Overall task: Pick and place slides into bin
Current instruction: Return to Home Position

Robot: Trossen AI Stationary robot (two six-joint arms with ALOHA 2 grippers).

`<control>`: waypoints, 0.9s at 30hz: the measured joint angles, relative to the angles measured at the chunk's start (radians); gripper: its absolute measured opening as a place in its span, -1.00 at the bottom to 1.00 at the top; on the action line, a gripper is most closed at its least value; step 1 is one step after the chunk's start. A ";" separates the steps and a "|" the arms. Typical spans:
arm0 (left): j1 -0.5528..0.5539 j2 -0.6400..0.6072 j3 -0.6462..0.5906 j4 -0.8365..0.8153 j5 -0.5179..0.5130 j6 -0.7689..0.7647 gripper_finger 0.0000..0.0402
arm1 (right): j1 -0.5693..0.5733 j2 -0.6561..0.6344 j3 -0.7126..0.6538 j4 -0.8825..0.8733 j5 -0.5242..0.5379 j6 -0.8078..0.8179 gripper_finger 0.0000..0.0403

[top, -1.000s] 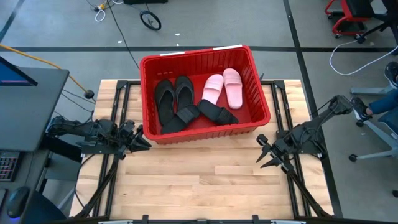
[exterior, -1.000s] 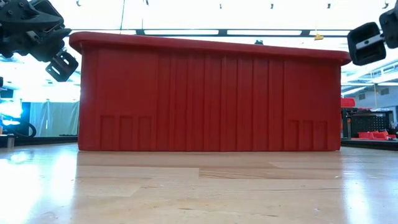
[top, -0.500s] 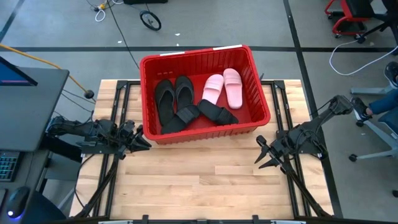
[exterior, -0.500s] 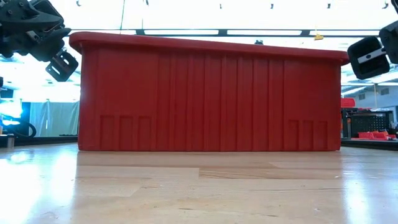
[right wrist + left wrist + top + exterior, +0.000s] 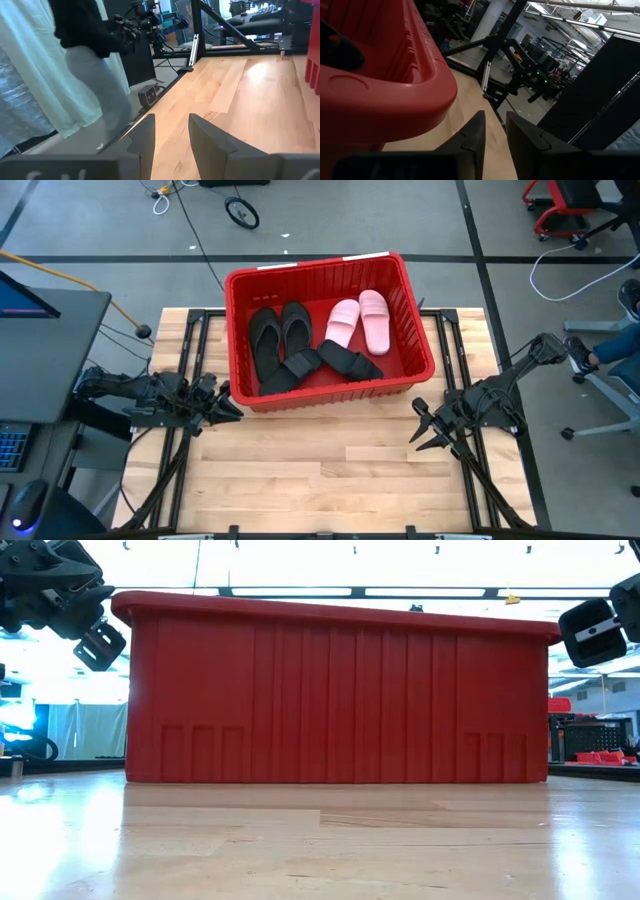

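The red bin stands at the table's far middle and fills the low view. Inside it lie four black slides and two pale pink slides, resting on the bin's floor and partly on each other. My left gripper is open and empty, just off the bin's near left corner. My right gripper is open and empty, off the bin's near right corner. In the low view both hang above the table, the left and the right.
Bare wooden table stretches from the bin to the near edge. Dark frame bars run along both sides of the table. A person stands beyond the table's near edge, and a seated person's leg shows beyond its right side.
My right gripper has sunk a little beside the bin's near right corner and then kept still. It stays open and empty.
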 joint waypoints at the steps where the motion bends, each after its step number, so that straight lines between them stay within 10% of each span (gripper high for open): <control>1: 0.000 0.000 0.000 0.000 0.000 0.000 -0.60 | 0.000 0.000 0.000 0.000 0.000 0.000 -0.38; 27: 0.000 0.000 0.000 0.000 0.000 0.000 -0.59 | 0.000 0.000 0.000 0.000 0.000 0.000 -0.38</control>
